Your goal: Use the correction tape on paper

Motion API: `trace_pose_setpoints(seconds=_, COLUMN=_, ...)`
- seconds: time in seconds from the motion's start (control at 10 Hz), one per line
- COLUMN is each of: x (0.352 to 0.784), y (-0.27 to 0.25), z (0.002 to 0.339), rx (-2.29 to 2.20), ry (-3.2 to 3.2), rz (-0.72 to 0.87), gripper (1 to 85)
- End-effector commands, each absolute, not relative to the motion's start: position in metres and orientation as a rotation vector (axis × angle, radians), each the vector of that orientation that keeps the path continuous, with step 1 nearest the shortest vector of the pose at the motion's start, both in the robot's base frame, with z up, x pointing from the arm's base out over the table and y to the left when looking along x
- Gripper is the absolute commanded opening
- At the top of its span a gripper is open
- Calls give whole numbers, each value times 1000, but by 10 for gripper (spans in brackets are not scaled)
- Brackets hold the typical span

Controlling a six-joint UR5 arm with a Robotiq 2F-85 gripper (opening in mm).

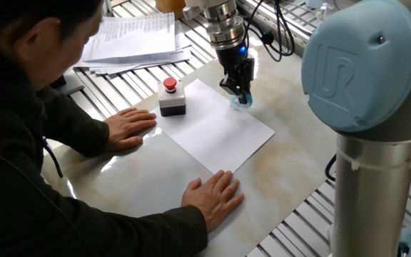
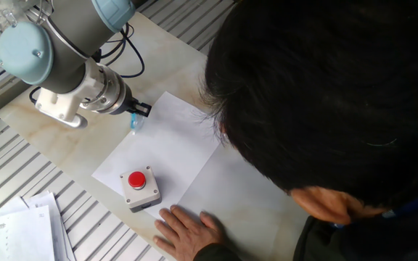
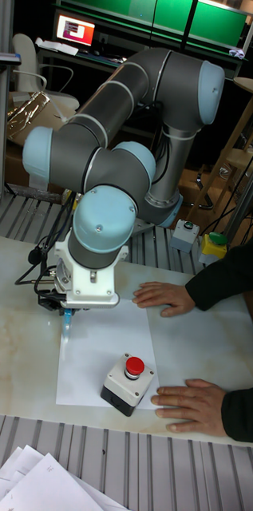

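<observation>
A blank white paper [image 1: 217, 126] [image 2: 164, 149] [image 3: 102, 351] lies on the marble table. The light-blue correction tape [image 1: 240, 101] [image 2: 134, 123] [image 3: 65, 322] is held in my gripper [image 1: 238, 91] [image 2: 138, 114] [image 3: 59, 307], which is shut on it. The tape's tip rests on the paper near its far edge. In the tall fixed view the arm's wrist hides most of the gripper.
A grey box with a red button [image 1: 171, 97] [image 2: 139, 188] [image 3: 126, 382] stands on the paper's corner. A person's two hands [image 1: 130, 126] [image 1: 213, 195] press on the table beside the sheet. A stack of printed pages [image 1: 133, 39] lies at the table's edge.
</observation>
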State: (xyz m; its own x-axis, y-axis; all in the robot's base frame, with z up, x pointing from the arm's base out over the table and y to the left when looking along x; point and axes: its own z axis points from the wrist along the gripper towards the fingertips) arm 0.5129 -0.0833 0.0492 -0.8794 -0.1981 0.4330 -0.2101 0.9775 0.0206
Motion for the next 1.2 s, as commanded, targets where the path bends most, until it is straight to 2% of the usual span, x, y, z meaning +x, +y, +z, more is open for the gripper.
trace_pose_setpoints(seconds=0.0, x=521, y=-60, z=61, rx=222, ry=-2701, rz=-23, gripper=17)
trace_pose_setpoints(seconds=0.4, x=552, y=-28, z=66, rx=167, ry=-2787, rz=-83, gripper=17)
trace_pose_setpoints(seconds=0.8, x=574, y=-26, z=59, rx=217, ry=-2859, rz=-75, gripper=20)
trace_pose_setpoints(seconds=0.9, x=577, y=-24, z=58, rx=284, ry=-2867, rz=-95, gripper=197)
trace_pose_setpoints(seconds=1.0, x=587, y=-17, z=54, rx=309, ry=-2901, rz=-129, gripper=333)
trace_pose_setpoints(seconds=1.1, x=594, y=-13, z=50, rx=312, ry=-2923, rz=-147, gripper=383)
